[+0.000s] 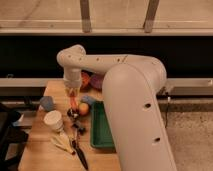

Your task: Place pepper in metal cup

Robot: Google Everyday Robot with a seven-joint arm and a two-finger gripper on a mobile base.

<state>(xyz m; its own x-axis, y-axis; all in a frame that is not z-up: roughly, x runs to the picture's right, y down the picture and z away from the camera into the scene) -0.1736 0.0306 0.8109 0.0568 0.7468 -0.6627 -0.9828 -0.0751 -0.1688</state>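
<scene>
Only one camera view here: my gripper (73, 93) hangs over the table (47, 147), clamped on the pepper (74, 101), which dangles long-axis down. The metal cup (73, 113) looks to be right underneath, so mostly lowering left.

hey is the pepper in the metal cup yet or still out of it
Out. The pepper hangs lengthwise from the gripper, above the table and just over the small dark cup. None of it is visibly inside.

No text, label, brand, number or sign can be read anywhere. The pincer (73, 95) hangs over the tabletop (42, 150) with the pepper (75, 101), and none of them bears readable markings.
</scene>
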